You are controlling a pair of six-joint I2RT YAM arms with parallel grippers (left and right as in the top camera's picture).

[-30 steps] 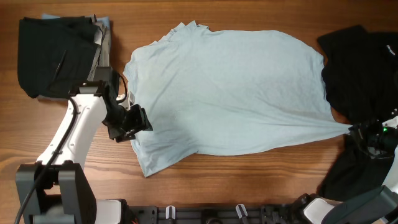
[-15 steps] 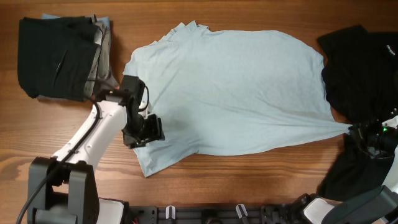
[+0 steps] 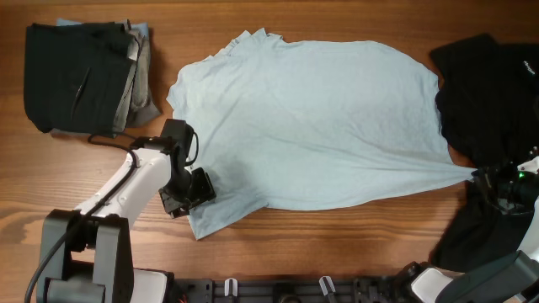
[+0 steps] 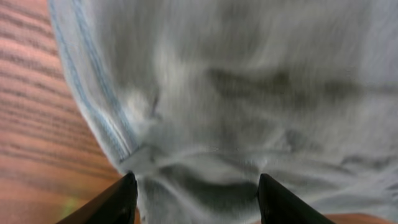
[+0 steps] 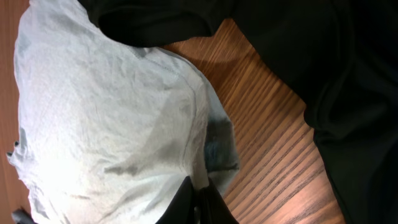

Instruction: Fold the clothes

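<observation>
The pale light-blue T-shirt (image 3: 312,126) lies spread on the wooden table, and its lower right corner is drawn out into a taut point. That corner is pinched in my shut right gripper (image 3: 484,177). In the right wrist view the fabric (image 5: 106,118) bunches into the closed right gripper (image 5: 200,190). My left gripper (image 3: 195,187) hovers over the shirt's lower left corner. In the left wrist view the left gripper (image 4: 196,190) is open, and wrinkled blue cloth (image 4: 236,93) with its hem lies between the two dark fingers (image 4: 121,199). A black T-shirt (image 3: 488,93) is heaped at the right.
A stack of folded dark and grey garments (image 3: 76,76) sits at the back left. Bare wooden table (image 3: 337,244) shows along the front edge. The black cloth (image 5: 323,68) lies close beside my right gripper.
My left arm has swung right onto the shirt, then down toward its lower left corner. The right gripper and the taut corner have not moved.
</observation>
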